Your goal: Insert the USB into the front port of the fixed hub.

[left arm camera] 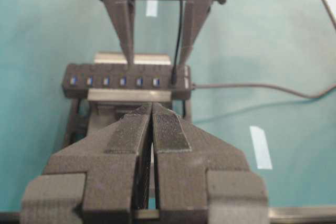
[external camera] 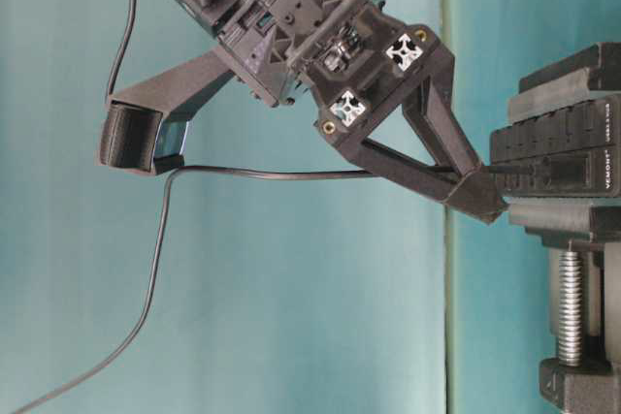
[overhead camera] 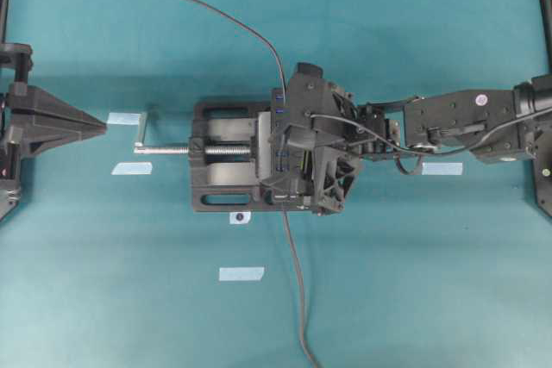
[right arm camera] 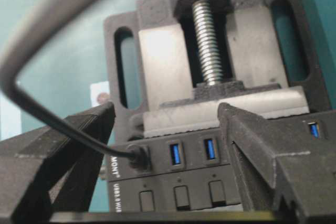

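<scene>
The small dark USB plug [right arm camera: 137,156] on its thin grey cable sits in the end port of the long black bar-shaped hub [right arm camera: 210,174], clamped in the black screw vise [overhead camera: 226,167]. The right gripper [right arm camera: 168,129] straddles it, fingers apart. The left gripper [left arm camera: 152,113] waits left, fingers together.

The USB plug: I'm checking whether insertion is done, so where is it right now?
In the right wrist view the USB sits in the end port of the fixed hub, left of two empty blue ports, between the open right gripper fingers.
</scene>
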